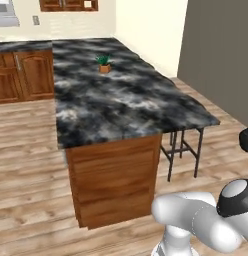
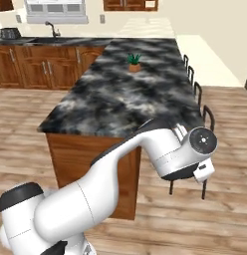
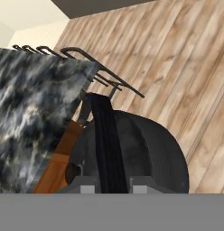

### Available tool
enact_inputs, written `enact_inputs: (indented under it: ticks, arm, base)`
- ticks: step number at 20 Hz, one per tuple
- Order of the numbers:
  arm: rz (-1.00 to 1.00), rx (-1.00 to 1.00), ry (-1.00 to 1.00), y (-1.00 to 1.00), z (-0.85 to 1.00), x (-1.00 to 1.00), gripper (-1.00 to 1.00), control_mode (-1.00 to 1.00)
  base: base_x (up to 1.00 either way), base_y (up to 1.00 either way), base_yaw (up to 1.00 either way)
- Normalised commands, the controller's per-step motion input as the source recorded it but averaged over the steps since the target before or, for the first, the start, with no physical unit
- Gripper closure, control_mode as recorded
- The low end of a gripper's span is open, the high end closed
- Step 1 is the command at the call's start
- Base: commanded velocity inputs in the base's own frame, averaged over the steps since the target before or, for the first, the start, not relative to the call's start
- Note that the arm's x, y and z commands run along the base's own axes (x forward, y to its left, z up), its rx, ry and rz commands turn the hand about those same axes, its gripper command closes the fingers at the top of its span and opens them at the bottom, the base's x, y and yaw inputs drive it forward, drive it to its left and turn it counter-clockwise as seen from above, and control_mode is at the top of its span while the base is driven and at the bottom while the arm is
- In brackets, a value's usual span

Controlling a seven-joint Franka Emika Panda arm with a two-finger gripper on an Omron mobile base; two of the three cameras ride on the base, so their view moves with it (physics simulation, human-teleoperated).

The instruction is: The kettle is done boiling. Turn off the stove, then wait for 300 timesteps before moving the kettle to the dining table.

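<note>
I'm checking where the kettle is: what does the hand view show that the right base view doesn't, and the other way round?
Hand view: the kettle, close up, its handle between the tips of the end effector.
Right base view: the plant on the table, the faucet, the cabinets and the arm.
Both: the marbled table, the stools along its side and the wood floor.
</note>
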Motion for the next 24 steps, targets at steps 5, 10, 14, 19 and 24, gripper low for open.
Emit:
enact_inputs:
  ticks: [5,10,14,19,24]
  arm:
    - [0.0,0.0,0.0,0.0,0.0,0.0,1.0,1.0]
    - [0.0,0.0,0.0,0.0,0.0,0.0,1.0,1.0]
    - [0.0,0.0,0.0,0.0,0.0,0.0,1.0,1.0]
    - [0.0,0.0,0.0,0.0,0.0,0.0,1.0,1.0]
    - [0.0,0.0,0.0,0.0,0.0,0.0,1.0,1.0]
  base:
    - [0.0,-0.59,0.32]
    - [0.0,-0.61,0.32]
    - [0.0,-0.63,0.31]
    - [0.0,-0.63,0.31]
    - [0.0,-0.62,0.31]
